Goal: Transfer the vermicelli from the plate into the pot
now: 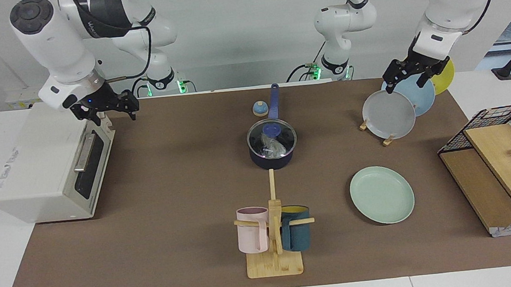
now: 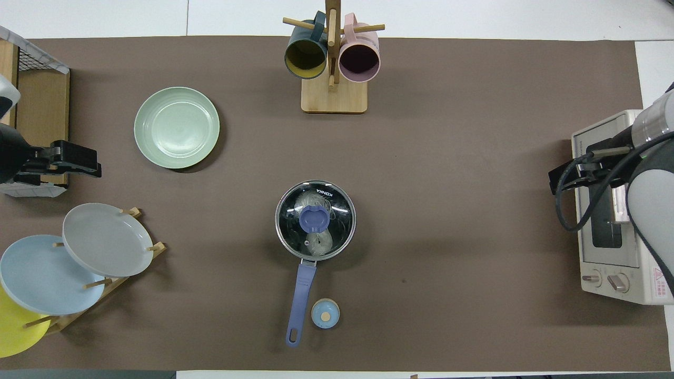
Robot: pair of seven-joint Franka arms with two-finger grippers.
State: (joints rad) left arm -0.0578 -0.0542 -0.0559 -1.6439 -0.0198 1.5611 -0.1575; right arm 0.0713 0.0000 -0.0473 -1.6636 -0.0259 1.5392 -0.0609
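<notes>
The pot, dark navy with a long blue handle, stands mid-table with a glass lid on it. The vermicelli lies inside and shows whitish through the lid, also in the overhead view. The pale mint-green plate lies bare, farther from the robots than the pot, toward the left arm's end; it also shows in the overhead view. My left gripper hangs open and empty near the plate rack. My right gripper hangs open and empty over the toaster oven.
A rack holds grey, blue and yellow plates. A toaster oven stands at the right arm's end. A mug tree carries a pink and a teal mug. A small blue round cap lies beside the pot handle. A wire basket holds boards.
</notes>
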